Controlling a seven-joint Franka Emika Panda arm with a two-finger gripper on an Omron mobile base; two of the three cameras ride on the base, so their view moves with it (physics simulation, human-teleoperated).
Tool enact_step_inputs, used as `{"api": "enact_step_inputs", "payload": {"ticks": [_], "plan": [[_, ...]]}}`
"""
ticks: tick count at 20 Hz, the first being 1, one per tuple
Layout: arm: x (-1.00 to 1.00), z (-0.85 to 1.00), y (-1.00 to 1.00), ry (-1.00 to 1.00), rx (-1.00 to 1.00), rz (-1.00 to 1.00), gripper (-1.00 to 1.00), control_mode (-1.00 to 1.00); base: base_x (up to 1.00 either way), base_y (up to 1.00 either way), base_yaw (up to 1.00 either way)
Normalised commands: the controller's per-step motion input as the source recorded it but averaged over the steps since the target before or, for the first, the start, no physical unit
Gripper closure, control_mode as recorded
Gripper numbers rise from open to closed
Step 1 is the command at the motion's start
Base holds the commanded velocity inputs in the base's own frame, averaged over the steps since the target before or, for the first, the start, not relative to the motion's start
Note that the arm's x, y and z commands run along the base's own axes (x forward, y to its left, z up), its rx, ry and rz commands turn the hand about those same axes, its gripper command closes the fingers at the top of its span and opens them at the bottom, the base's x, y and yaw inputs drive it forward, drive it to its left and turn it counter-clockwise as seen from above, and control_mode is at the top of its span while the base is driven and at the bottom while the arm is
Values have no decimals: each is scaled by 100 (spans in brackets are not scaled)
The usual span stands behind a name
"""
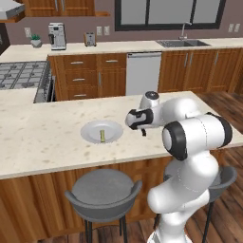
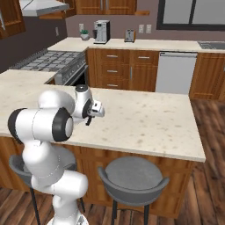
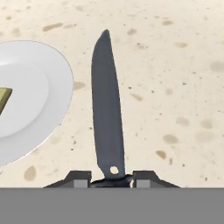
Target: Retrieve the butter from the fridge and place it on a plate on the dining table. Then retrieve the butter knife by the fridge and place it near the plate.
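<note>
The pale round plate [image 1: 87,129] lies on the beige speckled dining table [image 1: 42,142], and the small olive-yellow butter [image 1: 102,135] rests toward its front edge. My gripper [image 1: 143,131] hovers just above the table to the right of the plate, shut on the handle end of the slim dark butter knife [image 3: 107,109]. In the hand view the blade points away from my gripper [image 3: 112,178], beside the plate [image 3: 54,98] and apart from its rim; a corner of the butter [image 3: 3,98] shows at the left edge. From the right base view my gripper [image 2: 89,118] hangs over the table [image 2: 145,123]. The fridge is out of view.
Two grey stools [image 1: 103,192] [image 2: 132,176] stand at the table's near edge. Behind it are a stove [image 1: 21,76], wooden drawers, a white dishwasher [image 1: 143,71], a coffee machine [image 1: 57,36], a toaster [image 1: 89,39] and a sink [image 1: 182,42].
</note>
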Motion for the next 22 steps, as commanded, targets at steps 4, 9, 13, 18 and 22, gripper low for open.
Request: {"api": "enact_step_inputs", "payload": {"ticks": [4, 9, 13, 18, 22], "plan": [[17, -19, 7, 0, 0, 0, 100, -100, 0, 0, 0], [13, -19, 0, 0, 0, 0, 100, -100, 0, 0, 0], [15, -24, 0, 0, 0, 0, 100, -100, 0, 0, 0], [26, -31, 0, 0, 0, -2, 100, -100, 0, 0, 0], [27, -19, 0, 0, 0, -1, 100, -100, 0, 0, 0]]}}
